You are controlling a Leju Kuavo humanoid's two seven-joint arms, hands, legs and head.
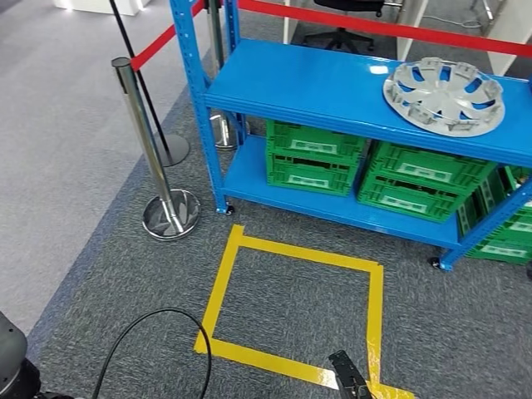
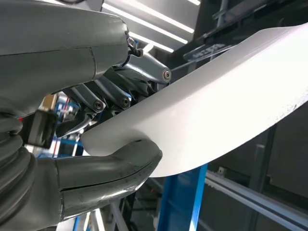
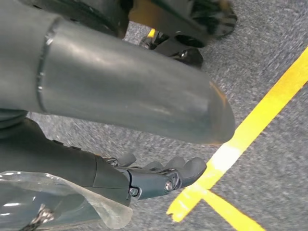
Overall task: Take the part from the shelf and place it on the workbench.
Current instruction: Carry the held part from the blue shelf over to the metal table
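Head view, shelf: blue shelf (image 1: 313,83) far and right; a hubcap (image 1: 444,96) lies on its upper board, green crates (image 1: 313,158) below.
Head view, risk: a black cable (image 1: 157,320) loops on the near carpet beside the yellow tape (image 1: 288,249); a step could snag it.
Head view, writing: white crate labels, too small to read.
Left wrist view, hand: left hand (image 2: 91,110) clamped on a white panel (image 2: 218,106), thumb under, fingers over; probably the part.
Left wrist view, risk: the grip sits at one end, so the long overhang could lever loose or strike the blue post (image 2: 181,197).
Left wrist view, writing: dark overhead sign, blurred.
Right wrist view, hand: right hand (image 3: 120,175) empty, thumb and fingers apart, above carpet.
Right wrist view, writing: none.
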